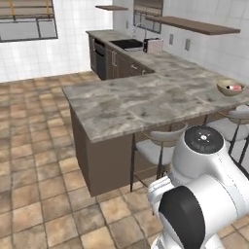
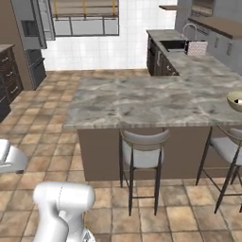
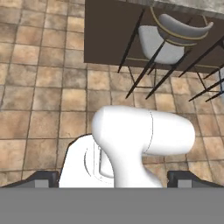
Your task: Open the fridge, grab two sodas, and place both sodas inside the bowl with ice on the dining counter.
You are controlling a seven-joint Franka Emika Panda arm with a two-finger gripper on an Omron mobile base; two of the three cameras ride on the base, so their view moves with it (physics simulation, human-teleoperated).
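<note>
You face the dining counter [image 1: 146, 104]: bowl [image 1: 230, 87] at its far right edge, stools [image 2: 142, 151] tucked under the near edge, sink [image 1: 127, 44] on the run behind, fridge [image 2: 29, 42] far left.

Grey-brown marbled dining counter [image 1: 141, 104], tan-yellow bowl [image 1: 229, 87], terracotta-tiled floor [image 1: 34, 160], grey-seated stool [image 2: 142, 151].

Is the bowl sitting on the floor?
No, the bowl sits up on the dining counter, near its far right end above the stools.
</note>
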